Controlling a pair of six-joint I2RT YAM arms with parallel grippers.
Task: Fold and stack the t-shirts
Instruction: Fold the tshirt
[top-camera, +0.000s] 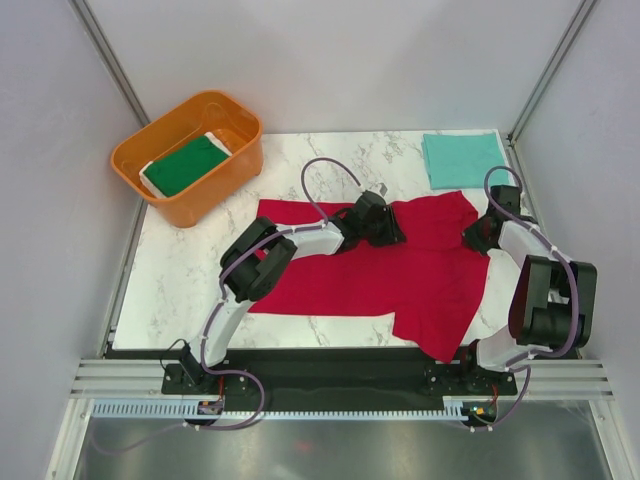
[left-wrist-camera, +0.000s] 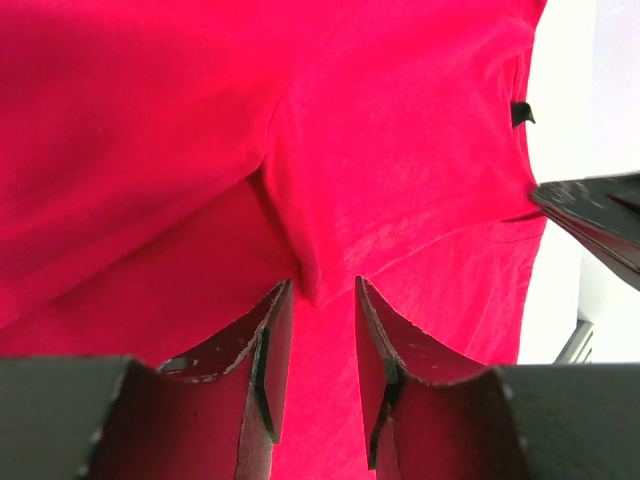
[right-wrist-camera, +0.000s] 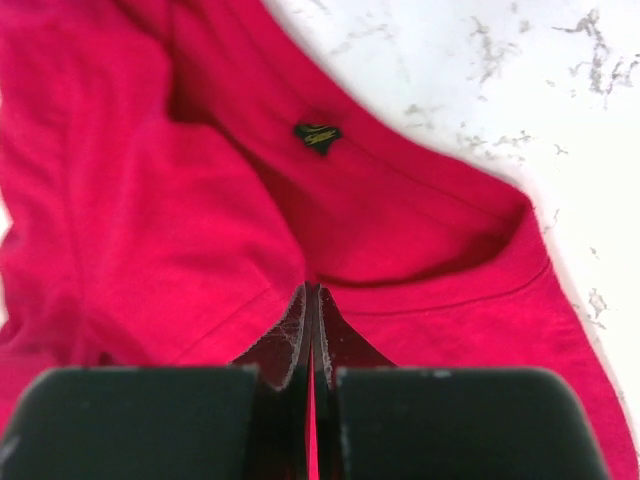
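Note:
The bright red t-shirt (top-camera: 410, 285) lies spread and rumpled on the marble table (top-camera: 185, 270). My left gripper (top-camera: 388, 233) is down on its upper middle. In the left wrist view its jaws (left-wrist-camera: 323, 290) stand open, straddling the tip of a raised fold of red cloth (left-wrist-camera: 400, 150). My right gripper (top-camera: 478, 236) is at the shirt's right upper edge. It (right-wrist-camera: 312, 292) is shut on the collar edge of the red cloth (right-wrist-camera: 150, 230), just below the neck label (right-wrist-camera: 318, 136). A folded teal t-shirt (top-camera: 462, 158) lies at the back right. The dark green t-shirt (top-camera: 185, 165) sits folded in the orange tub.
The orange tub (top-camera: 190, 100) stands at the back left corner of the table. Grey walls close in on both sides and the back. The right arm's dark finger (left-wrist-camera: 600, 215) shows at the right edge of the left wrist view.

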